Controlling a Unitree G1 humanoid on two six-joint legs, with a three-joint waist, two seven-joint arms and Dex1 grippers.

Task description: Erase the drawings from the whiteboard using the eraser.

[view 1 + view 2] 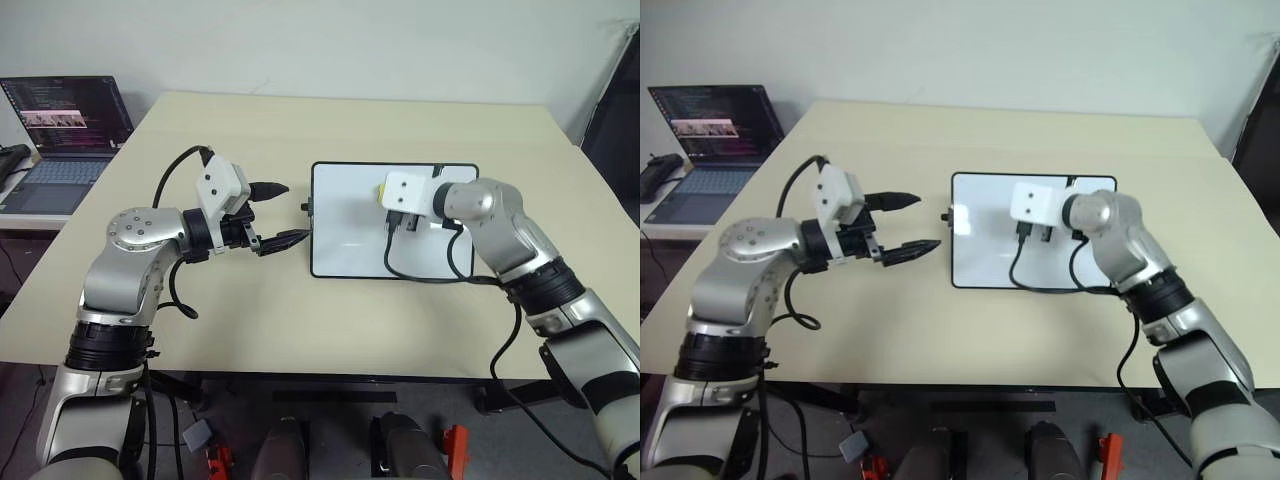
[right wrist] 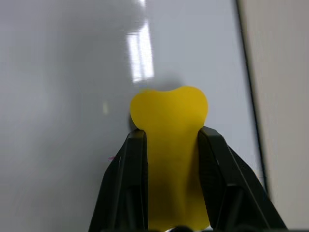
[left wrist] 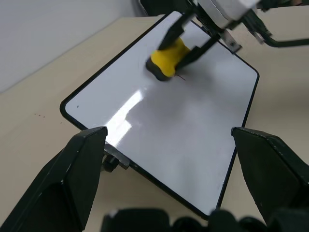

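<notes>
Right gripper (image 2: 170,145) is pinching the yellow eraser (image 3: 166,60) down on the whiteboard (image 1: 350,240); left gripper (image 1: 283,213) hovers at its 9 o'clock, fingers spread.

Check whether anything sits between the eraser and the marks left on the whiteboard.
Nothing visible does. The right gripper holds the yellow eraser against the whiteboard, beside a thin red mark.

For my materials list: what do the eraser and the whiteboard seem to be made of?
The eraser: probably soft foam or rubber, matte yellow; it is pinched narrow where the right gripper squeezes it. The whiteboard: a glossy, smooth white surface that mirrors light as glare, with a thin black frame, likely plastic.
</notes>
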